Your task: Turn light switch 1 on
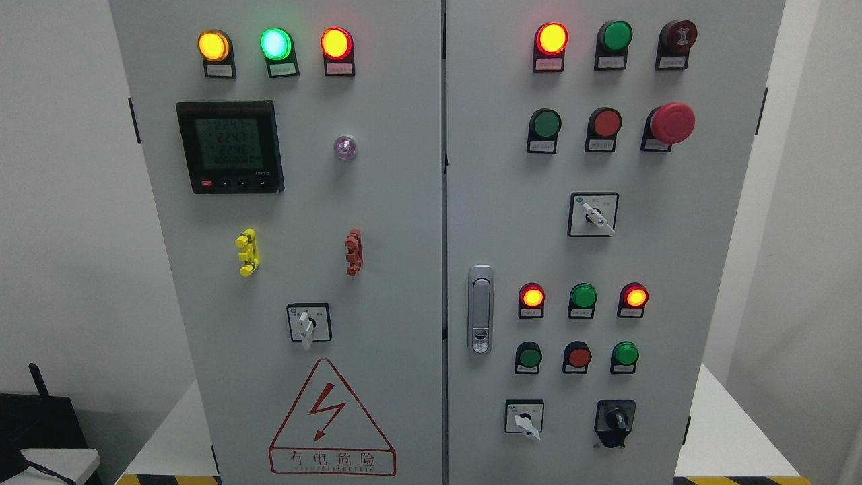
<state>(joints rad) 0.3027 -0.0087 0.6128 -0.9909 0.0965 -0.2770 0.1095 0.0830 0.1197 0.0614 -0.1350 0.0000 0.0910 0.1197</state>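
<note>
**No hand in view; switch not identified**

Warning triangle (331, 421) low on the cabinet's left door (397, 269) sits nearest. Neither robot hand shows, so their state can't be told, nor which is nearer. Left to right: knob (308, 323) under the meter (229, 147), then knobs (592, 214), (524, 417), (615, 423) on the right door. Labels unreadable; which is switch 1 is probably not decidable.
</note>
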